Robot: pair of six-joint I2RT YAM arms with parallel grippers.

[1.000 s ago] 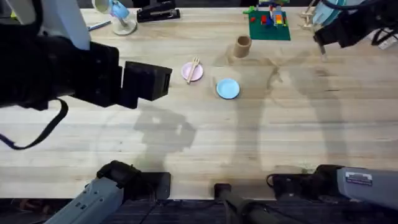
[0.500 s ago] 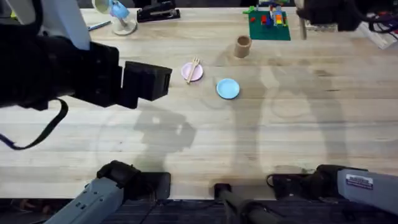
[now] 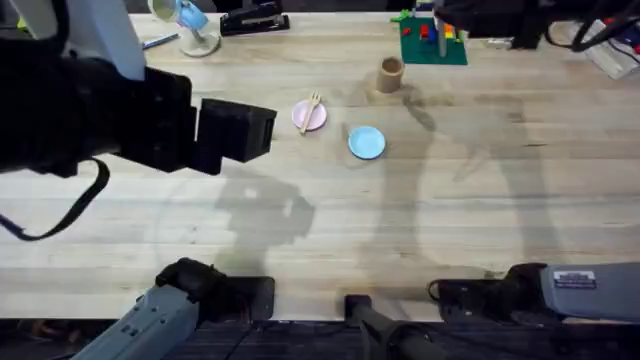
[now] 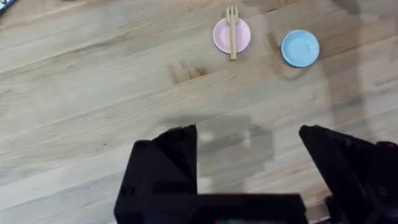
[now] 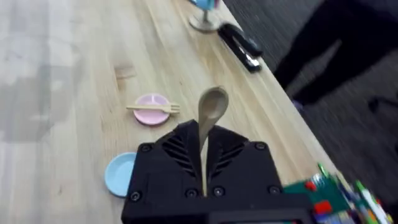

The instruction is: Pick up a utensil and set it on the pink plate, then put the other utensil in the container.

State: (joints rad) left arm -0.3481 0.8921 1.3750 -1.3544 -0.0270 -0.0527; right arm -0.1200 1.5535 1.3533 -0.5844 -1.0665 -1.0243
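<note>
My right gripper [image 5: 204,180] is pinched shut on the small light wooden spoon [image 5: 209,121]. The thin handle sits between my 2 black fingers and the oval bowl sticks out past them. Seen from above, my right arm [image 3: 490,15] is dark and high over the far edge of the table, at about 1 o'clock from the middle.

My left gripper [image 4: 249,174] is spread wide with nothing in it. It hangs above bare wood. From above, my left arm [image 3: 150,115] is big and dark at about 9 o'clock.

The small light wooden fork [image 3: 313,108] lies across the small round pale pink plate [image 3: 305,117]. Its tines poke over the far rim. My left wrist camera sees the fork [image 4: 232,31] on that pink plate [image 4: 241,36] too.

The small round light blue plate [image 3: 366,142] sits near the pink plate, at about 4 o'clock from it. They do not touch.

The small tan-brown round cup [image 3: 390,73] stands upright at about 1 o'clock from the blue plate, well apart from it. I cannot see inside it.

A green board with bright toy bricks [image 3: 432,38] lies at about 1 o'clock from the cup, near the far edge. All of this rests on the light wooden table [image 3: 330,230].
</note>
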